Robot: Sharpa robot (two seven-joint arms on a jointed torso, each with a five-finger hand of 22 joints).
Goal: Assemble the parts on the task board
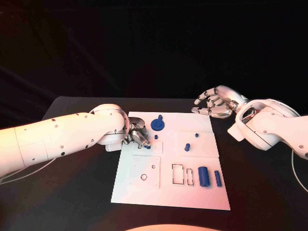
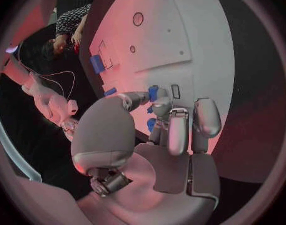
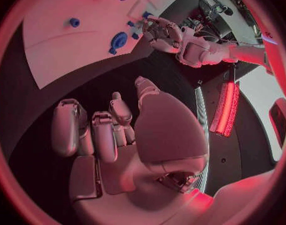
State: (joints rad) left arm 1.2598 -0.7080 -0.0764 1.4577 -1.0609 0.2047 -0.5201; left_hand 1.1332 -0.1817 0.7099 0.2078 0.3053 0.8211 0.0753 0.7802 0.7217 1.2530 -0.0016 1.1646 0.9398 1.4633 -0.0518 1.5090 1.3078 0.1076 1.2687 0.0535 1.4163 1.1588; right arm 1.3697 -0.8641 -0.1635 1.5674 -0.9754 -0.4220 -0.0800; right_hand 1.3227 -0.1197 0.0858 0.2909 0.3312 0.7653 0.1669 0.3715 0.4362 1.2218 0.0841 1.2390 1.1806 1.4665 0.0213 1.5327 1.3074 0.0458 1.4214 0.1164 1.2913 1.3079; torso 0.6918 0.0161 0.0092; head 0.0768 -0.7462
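While my left hand (image 1: 136, 134) works at mid-left of the task board (image 1: 169, 192), its fingertips close round a small blue part (image 2: 153, 93), pinching it as far as I can judge. I expect that piece to be light, rigid plastic, smooth and apt to slip, best taken by its sides. Two blue cylinders (image 1: 210, 177) lie at lower right, a round disc-shaped part (image 1: 158, 125) near the top. My right hand (image 1: 215, 102) hovers off the board's upper right, fingers loosely curled, holding nothing.

Black table (image 1: 78, 192); white task board (image 1: 144, 190) flat at its middle.
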